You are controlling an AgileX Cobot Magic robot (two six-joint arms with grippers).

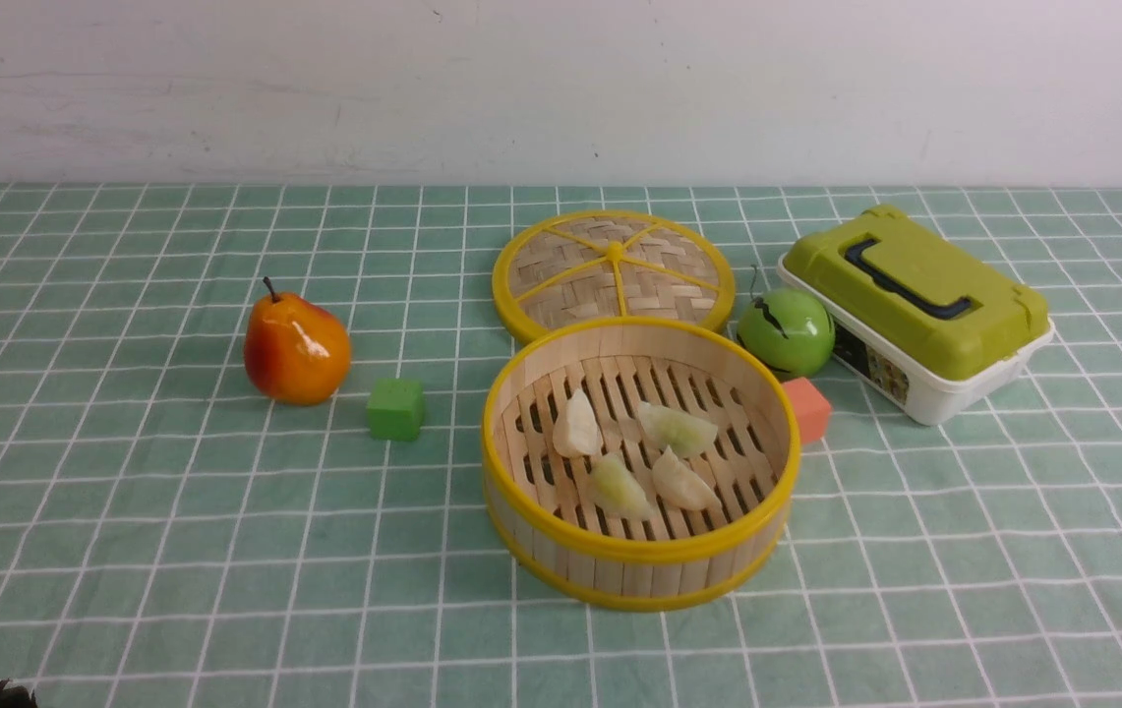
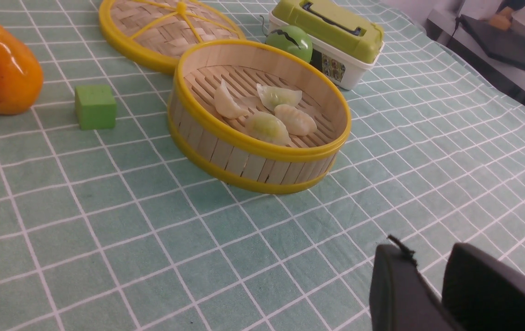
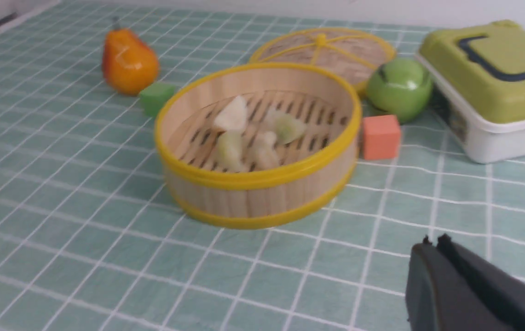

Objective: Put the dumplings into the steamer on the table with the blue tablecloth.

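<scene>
Already the table (image 1: 128, 551) carries the steamer (image 1: 641, 565) near its middle, all four dumplings (image 1: 637, 454) inside. The left gripper (image 2: 430, 285), slightly parted and empty, and the right gripper (image 3: 435, 257), closed and empty, hang near the front edge; neither looks nearer.

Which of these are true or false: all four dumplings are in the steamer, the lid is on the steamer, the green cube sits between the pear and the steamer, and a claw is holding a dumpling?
1. All four dumplings lie in the steamer. True.
2. The lid covers the steamer. False: it lies flat on the tablecloth behind it.
3. The green cube sits between the pear and the steamer. True.
4. A gripper holds a dumpling. False: the left gripper is slightly apart and empty, the right gripper shut and empty.
</scene>
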